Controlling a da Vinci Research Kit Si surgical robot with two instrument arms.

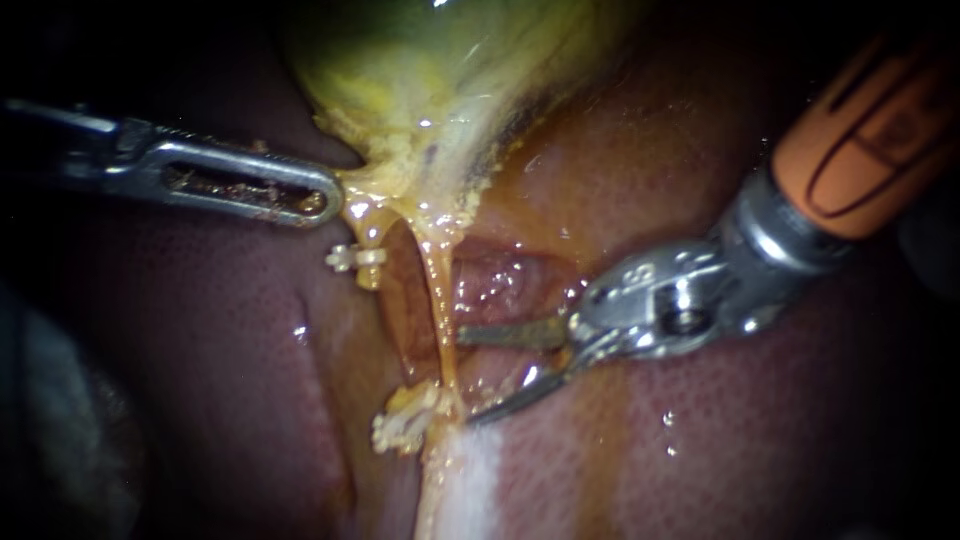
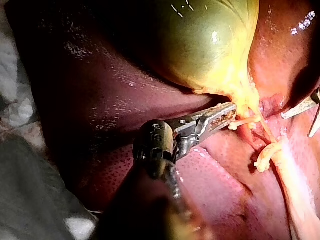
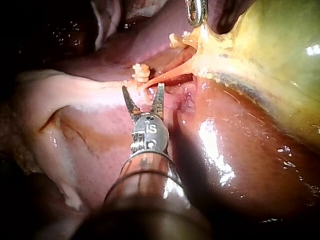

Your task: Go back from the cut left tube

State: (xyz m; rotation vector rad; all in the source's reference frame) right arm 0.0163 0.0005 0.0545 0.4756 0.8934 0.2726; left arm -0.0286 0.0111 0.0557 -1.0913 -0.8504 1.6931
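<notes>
The yellow-green gallbladder (image 1: 440,90) narrows to a neck, and my left instrument (image 1: 325,200) is shut on its edge, as the left wrist view (image 2: 227,114) also shows. A short cut tube stub with a white clip (image 1: 357,258) hangs below that grip. Lower down, white clips (image 1: 405,420) sit on the other stump. One uncut tube (image 1: 440,300) still runs from the neck down to those clips. My right instrument (image 1: 466,377), with two thin blades, stands open just right of that tube, touching nothing. In the right wrist view its blades (image 3: 142,88) stop short of the tube (image 3: 167,74).
Dark red liver (image 1: 230,380) lies to the left and right of the tubes. A pale strip of tissue (image 1: 470,480) runs down below the lower clips. The right instrument's orange sleeve (image 1: 870,140) fills the upper right.
</notes>
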